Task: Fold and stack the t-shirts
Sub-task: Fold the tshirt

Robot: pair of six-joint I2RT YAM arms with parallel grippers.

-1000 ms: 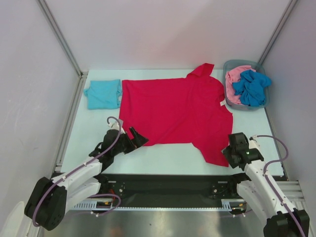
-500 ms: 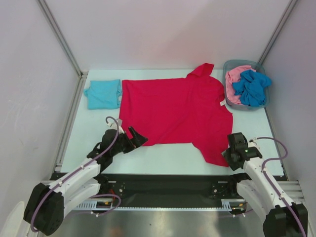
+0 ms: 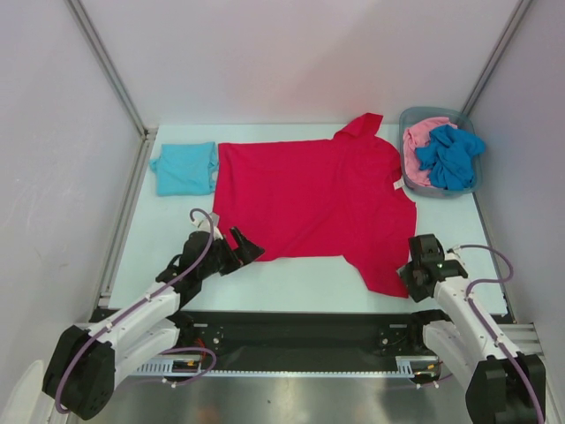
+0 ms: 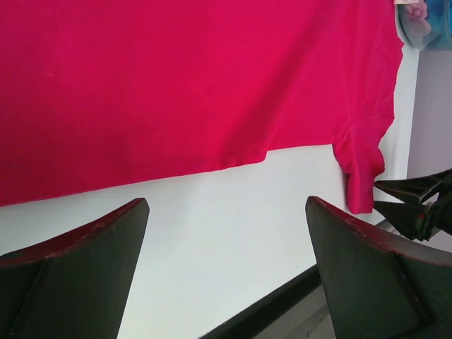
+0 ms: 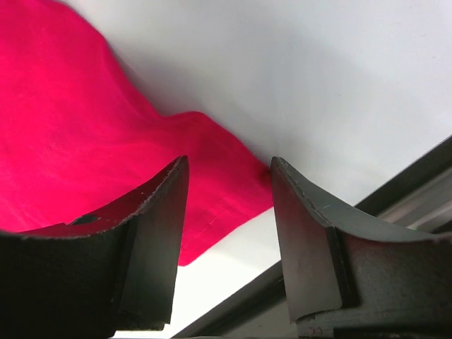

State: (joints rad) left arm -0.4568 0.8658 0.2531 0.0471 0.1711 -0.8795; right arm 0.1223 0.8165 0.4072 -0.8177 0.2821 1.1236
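At the far left of the table (image 3: pixel 291 287): a light teal t-shirt (image 3: pixel 185 168), folded to a small rectangle and lying flat. Sits just beside the left edge of the red t-shirt (image 3: pixel 309 199); not possible to tell if the two cloths touch.

Nearer, on the left: the left gripper (image 3: pixel 249 248), jaws spread wide, holding nothing. Hangs low above bare table, pointing to the right, tips just beside the near left corner of the red cloth. In the left wrist view, both dark fingers (image 4: pixel 78 261) over white surface only, with the near edge of the red t-shirt (image 4: pixel 176 85) running across just beyond them.

In the middle: the red t-shirt spread open and flat, neck toward the right, one sleeve reaching to the far side, the other sleeve reaching to the near right.

At the near right: the right gripper (image 3: pixel 415 269), jaws apart, closed on nothing. Stands at the end of the near sleeve. In the right wrist view, a gap between the two fingers (image 5: pixel 155 233), and the sleeve of the red t-shirt (image 5: pixel 70 141) seen through this gap, lying on the table, not pinched.

At the far right: a grey bin (image 3: pixel 441 193), with a pink t-shirt (image 3: pixel 425 132) and a blue t-shirt (image 3: pixel 450 155) crumpled inside, blue lying over pink toward the right.
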